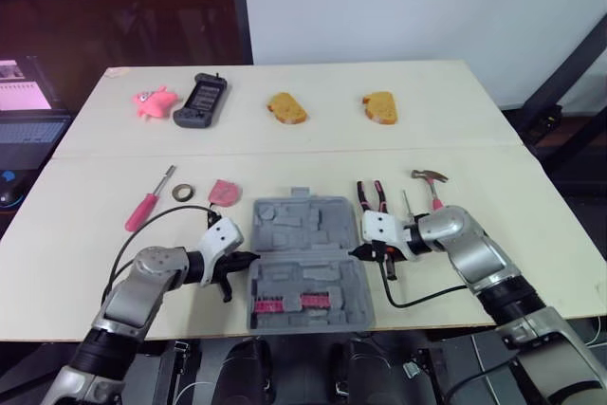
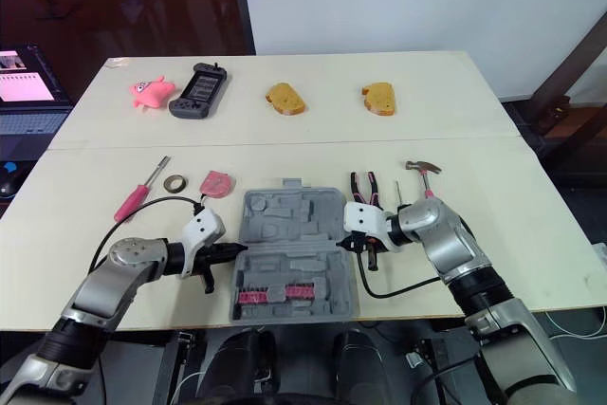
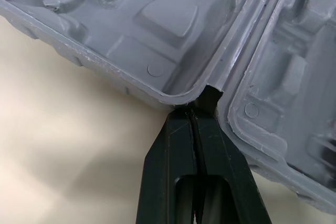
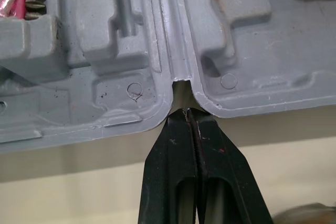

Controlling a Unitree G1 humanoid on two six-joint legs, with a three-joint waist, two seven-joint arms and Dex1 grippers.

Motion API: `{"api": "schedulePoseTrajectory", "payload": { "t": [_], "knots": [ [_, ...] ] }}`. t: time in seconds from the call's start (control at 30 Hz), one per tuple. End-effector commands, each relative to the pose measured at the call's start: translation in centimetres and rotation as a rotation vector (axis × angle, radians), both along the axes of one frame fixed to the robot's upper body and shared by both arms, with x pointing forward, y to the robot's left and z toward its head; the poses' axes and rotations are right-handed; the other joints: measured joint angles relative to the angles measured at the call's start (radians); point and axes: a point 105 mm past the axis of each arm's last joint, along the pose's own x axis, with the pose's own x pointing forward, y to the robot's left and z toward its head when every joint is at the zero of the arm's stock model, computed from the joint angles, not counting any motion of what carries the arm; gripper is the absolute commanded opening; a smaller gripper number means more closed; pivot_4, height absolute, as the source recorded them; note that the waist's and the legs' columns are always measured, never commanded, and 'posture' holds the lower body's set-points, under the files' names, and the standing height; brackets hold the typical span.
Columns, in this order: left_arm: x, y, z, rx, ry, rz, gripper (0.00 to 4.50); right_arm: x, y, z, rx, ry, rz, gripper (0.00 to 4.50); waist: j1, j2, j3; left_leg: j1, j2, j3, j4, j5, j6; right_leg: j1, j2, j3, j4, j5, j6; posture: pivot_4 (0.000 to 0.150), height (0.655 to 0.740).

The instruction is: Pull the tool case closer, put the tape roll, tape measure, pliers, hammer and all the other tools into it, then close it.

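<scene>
The grey tool case [image 1: 303,258] lies open near the table's front edge, with a pink bit strip [image 1: 283,303] in its near half. My left gripper [image 1: 248,259] is shut, its tips pressed into the hinge notch on the case's left side [image 3: 157,19]. My right gripper [image 1: 358,253] is shut too, tips at the hinge notch on the right side [image 4: 236,35]. Left of the case lie a pink-handled screwdriver [image 1: 147,204], a tape roll [image 1: 183,193] and a pink tape measure [image 1: 224,193]. On the right are pliers [image 1: 371,196], a thin screwdriver [image 1: 406,204] and a hammer [image 1: 432,182].
On the far half of the table sit a pink toy [image 1: 155,101], a black handheld device [image 1: 199,100] and two bread pieces [image 1: 287,108] [image 1: 379,107]. A laptop [image 1: 24,101] stands off the table's left side. Black cables loop beside both wrists.
</scene>
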Motion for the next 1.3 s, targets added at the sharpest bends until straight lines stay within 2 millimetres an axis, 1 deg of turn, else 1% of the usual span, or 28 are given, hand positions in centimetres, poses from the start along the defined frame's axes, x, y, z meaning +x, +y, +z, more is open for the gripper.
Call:
{"api": "schedulePoseTrajectory", "payload": {
  "t": [0.03,0.27,0.47,0.63,0.83,0.97,1.3],
  "knots": [
    [-1.0,-0.8,-0.2,-0.023,0.023,-0.027,0.0,-1.1,1.3,0.6,0.043,0.005,0.054,0.05,0.001,0.0,0.0,0.0,0.0,0.0,0.0,0.0,0.0,0.0,0.0,0.0,0.0,0.0,0.0,0.15,0.7188],
    [-1.4,-0.9,-0.1,-0.032,0.031,-0.012,0.0,-1.7,1.3,0.5,0.048,0.024,0.046,0.05,0.001,0.0,0.0,0.0,0.0,-0.001,0.0,0.0,0.0,0.0,0.0,0.0,0.0,0.0,0.0,0.15,0.7188],
    [-2.8,-0.8,-0.3,-0.04,0.059,-0.009,0.0,-2.5,1.2,0.2,0.05,0.047,0.045,0.05,0.0,0.0,0.0,0.0,0.0,-0.001,0.0,0.0,0.0,0.0,0.0,0.0,0.0,0.0,0.0,0.15,0.7188],
    [-3.3,-0.9,-0.6,-0.044,0.072,-0.005,0.0,-3.2,1.2,0.0,0.056,0.076,0.052,0.05,0.002,0.0,0.0,0.0,0.0,-0.002,0.0,0.0,0.0,0.0,0.0,0.0,-0.001,0.0,0.0,0.15,0.7188],
    [-3.6,-1.1,-0.7,-0.049,0.081,-0.004,0.0,-3.4,1.1,-0.1,0.046,0.091,0.056,0.05,0.002,0.0,0.0,0.0,0.0,-0.002,0.0,0.0,0.0,0.0,0.0,0.0,-0.001,0.0,0.0,0.15,0.7188],
    [-4.2,-1.3,-0.8,-0.053,0.093,-0.007,0.0,-3.7,1.1,-0.3,0.045,0.1,0.055,0.05,0.002,0.0,0.0,0.0,0.0,-0.002,0.0,-0.001,0.001,0.0,0.0,0.0,-0.001,0.0,0.0,0.15,0.7188],
    [-3.3,-1.0,-0.6,-0.053,0.076,0.026,0.0,-3.2,0.9,-0.3,0.039,0.088,0.041,0.05,0.003,0.0,0.0,0.0,0.0,-0.002,0.0,-0.001,0.001,0.0,0.0,0.0,-0.001,0.0,0.0,0.15,0.7188]
  ]
}}
